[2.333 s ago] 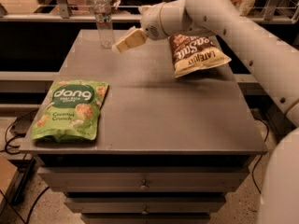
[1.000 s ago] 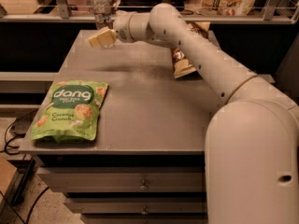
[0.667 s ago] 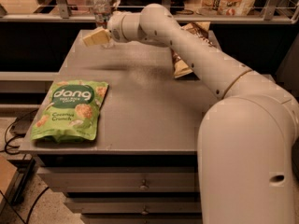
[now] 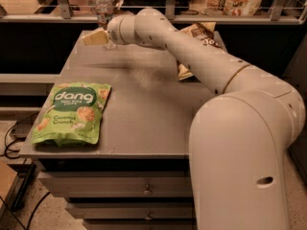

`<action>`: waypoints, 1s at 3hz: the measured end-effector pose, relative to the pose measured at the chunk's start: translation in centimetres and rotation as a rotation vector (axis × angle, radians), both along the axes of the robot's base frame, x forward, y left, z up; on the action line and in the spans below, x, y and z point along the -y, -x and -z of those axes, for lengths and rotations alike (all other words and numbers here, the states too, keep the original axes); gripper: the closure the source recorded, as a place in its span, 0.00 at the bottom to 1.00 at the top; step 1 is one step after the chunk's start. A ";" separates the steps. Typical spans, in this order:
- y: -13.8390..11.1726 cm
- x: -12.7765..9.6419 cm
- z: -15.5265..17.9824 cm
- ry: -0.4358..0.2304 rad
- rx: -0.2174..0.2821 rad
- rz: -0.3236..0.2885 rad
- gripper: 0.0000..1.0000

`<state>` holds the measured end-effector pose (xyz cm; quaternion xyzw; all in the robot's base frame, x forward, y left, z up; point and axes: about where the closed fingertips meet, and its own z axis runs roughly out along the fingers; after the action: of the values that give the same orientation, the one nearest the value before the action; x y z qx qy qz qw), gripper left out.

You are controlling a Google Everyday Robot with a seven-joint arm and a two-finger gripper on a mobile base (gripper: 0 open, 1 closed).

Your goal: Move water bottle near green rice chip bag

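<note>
Far-left back corner of the table [image 4: 144, 97]: my hand [image 4: 92, 38] sat low by the water bottle [image 4: 102, 11], just beside its lower body. My wrist covered the bottle's base, the hand was released, not clenched on it, but I couldn't tell whether it touched the bottle at all. Task looked to me at an early stage, approx. the reach-and-grasp step. The bottle stood upright at the back edge, well apart from the green rice chip bag [image 4: 73, 113], which lay flat, face up, at the front-left corner. By my reading, nothing of the move itself was done yet. What was left: get a sure hold, carry the bottle fwd along the left side and set it down upright near the bag w/o landing on it. The bottle was small and clear w/ a white cap, pale and hard to pick out against the railing behind it. A brown chip bag [image 4: 201, 32] lay at the back right, partly hidden by my arm.
</note>
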<state>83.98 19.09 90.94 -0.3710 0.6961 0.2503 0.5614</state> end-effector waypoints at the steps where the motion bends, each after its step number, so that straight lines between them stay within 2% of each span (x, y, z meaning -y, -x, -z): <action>1: -1.6 0.7 1.3 -0.053 -0.036 0.050 0.03; 2: -2.5 1.1 1.9 -0.075 -0.044 0.070 0.26; 3: -2.8 1.3 1.5 -0.075 -0.017 0.062 0.49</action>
<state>86.74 17.80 89.45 -0.3257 0.7024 0.2617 0.5763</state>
